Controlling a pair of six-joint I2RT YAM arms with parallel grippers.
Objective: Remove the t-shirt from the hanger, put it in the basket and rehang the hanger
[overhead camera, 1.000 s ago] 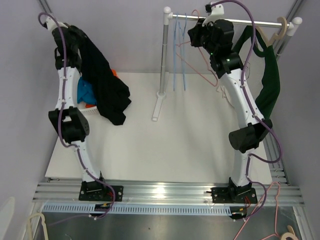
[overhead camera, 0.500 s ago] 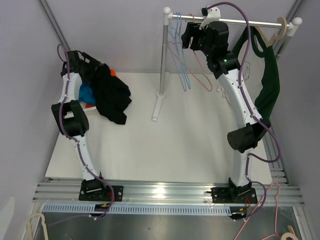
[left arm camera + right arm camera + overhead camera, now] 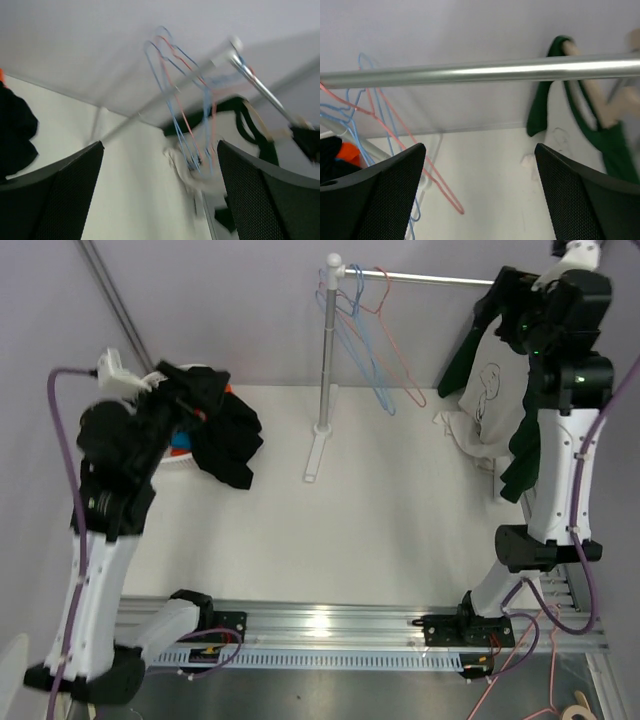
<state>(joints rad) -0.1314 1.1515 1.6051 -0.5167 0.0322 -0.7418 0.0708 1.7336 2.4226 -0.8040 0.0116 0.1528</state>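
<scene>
I am holding my right hand (image 3: 480, 150) wide open and empty close by the rail (image 3: 470, 73). My left hand (image 3: 157, 150) is gaping just as wide, gripping nothing, out over the left side of the table (image 3: 300, 530). The dark green t-shirt (image 3: 616, 145) is hanging on its wooden hanger (image 3: 594, 97) at the rail's right end, near my right hand. I am weighing the risks: tugging the cloth sideways could snag the collar on a hanger shoulder and drag hanger and rack along, and pinching only a loose fold could let the shirt slip away.
</scene>
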